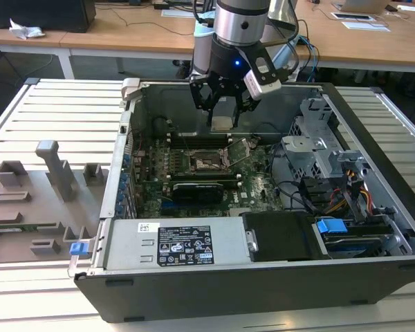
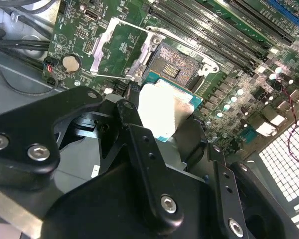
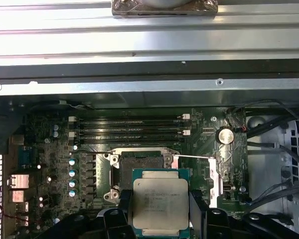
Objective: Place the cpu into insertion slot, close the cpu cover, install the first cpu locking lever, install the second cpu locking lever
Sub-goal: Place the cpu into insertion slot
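Note:
My gripper [image 1: 222,114] hangs inside the open computer case, shut on the cpu [image 1: 222,124], a small square chip with a silver top. In both wrist views the black fingers [image 3: 123,200] clamp the cpu [image 3: 160,201] [image 2: 164,112] by two opposite edges. The chip is in the air, above the insertion slot [image 1: 207,163] and a little to one side of it. The slot's dark pin field [image 3: 141,162] [image 2: 177,69] lies bare. The cpu cover [image 2: 120,47] [image 1: 241,148] is swung open and stands up beside the slot.
The case rests on a slatted white table [image 1: 62,104]. Long black memory slots [image 3: 129,128] run beside the socket. A power supply [image 1: 173,243] fills the case front, and a drive cage [image 1: 318,138] with cables sits on the exterior view's right. A grey fixture tray [image 1: 34,200] lies on its left.

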{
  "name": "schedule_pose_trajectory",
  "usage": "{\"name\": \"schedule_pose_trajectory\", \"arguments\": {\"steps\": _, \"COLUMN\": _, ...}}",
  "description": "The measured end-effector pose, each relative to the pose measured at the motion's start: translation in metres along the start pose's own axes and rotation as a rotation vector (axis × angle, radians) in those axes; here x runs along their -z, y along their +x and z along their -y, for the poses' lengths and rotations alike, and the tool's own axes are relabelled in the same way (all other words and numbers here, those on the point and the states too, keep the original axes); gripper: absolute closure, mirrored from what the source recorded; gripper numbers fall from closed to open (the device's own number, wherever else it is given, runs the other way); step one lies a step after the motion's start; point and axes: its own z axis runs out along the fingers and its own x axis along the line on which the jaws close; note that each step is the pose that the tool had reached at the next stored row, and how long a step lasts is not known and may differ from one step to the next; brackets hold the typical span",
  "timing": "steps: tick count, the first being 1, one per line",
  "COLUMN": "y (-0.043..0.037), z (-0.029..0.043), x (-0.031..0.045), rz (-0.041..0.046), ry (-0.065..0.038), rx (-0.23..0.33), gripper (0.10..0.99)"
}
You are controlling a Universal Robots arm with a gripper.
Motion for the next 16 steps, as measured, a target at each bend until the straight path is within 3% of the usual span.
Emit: {"name": "schedule_pose_trajectory", "arguments": {"steps": 16, "y": -0.0003, "z": 0.0009, "x": -0.014, "rz": 0.0, "ry": 0.0, "rx": 0.0, "gripper": 0.545}}
